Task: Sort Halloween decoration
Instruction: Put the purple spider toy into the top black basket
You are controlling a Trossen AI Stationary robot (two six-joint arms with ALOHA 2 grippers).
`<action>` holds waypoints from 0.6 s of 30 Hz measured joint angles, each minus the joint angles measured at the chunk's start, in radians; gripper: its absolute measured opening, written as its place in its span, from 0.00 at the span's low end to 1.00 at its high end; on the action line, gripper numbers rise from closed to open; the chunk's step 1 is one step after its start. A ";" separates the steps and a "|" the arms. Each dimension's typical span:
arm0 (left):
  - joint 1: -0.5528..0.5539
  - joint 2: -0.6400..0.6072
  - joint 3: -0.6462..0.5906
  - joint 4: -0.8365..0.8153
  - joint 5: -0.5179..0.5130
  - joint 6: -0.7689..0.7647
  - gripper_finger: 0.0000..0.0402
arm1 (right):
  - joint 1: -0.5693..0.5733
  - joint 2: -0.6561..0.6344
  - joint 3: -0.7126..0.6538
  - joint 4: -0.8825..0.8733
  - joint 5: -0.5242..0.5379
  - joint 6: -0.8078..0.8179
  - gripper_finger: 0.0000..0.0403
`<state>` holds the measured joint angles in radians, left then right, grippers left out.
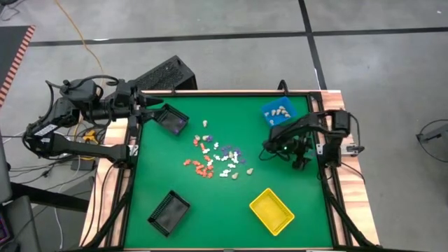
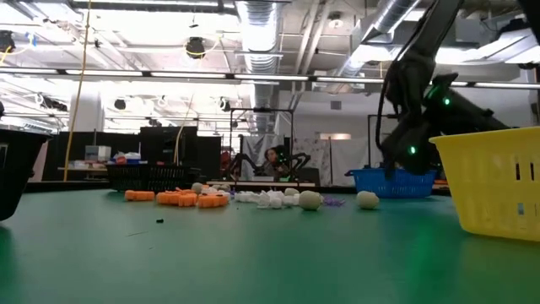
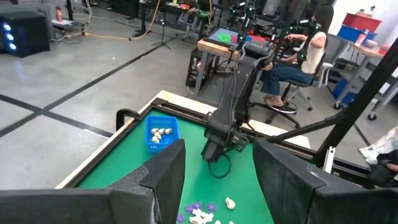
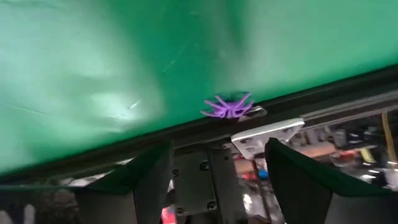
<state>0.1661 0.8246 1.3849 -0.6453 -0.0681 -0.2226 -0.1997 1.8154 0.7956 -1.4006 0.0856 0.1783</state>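
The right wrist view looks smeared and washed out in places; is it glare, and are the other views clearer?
Right wrist view: streaky blur and a pale sheen on the green mat, yet the purple piece reads clearly. Low view: bright ceiling lights, near mat soft. High view: evenly lit, only faint shadows around the yellow bin.

The dark two-finger right gripper [image 1: 269, 145] hangs low on its folded arm, fingers [image 4: 149, 180] spread wide and empty; the dark left gripper [image 1: 155, 109] reaches level, fingers [image 3: 163, 174] likewise parted
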 joint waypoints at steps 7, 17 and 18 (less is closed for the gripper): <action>0.000 0.000 0.000 -0.001 0.000 0.002 0.44 | -0.008 0.130 0.002 0.013 -0.033 -0.027 0.69; 0.000 0.000 0.000 0.007 0.002 -0.050 0.44 | -0.040 0.222 0.011 0.052 -0.071 -0.051 0.67; 0.000 0.000 0.000 0.011 0.004 -0.076 0.44 | -0.041 0.209 0.014 0.053 -0.072 -0.042 0.66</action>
<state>0.1661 0.8242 1.3849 -0.6346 -0.0639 -0.2983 -0.2405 2.0243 0.8094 -1.3474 0.0137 0.1364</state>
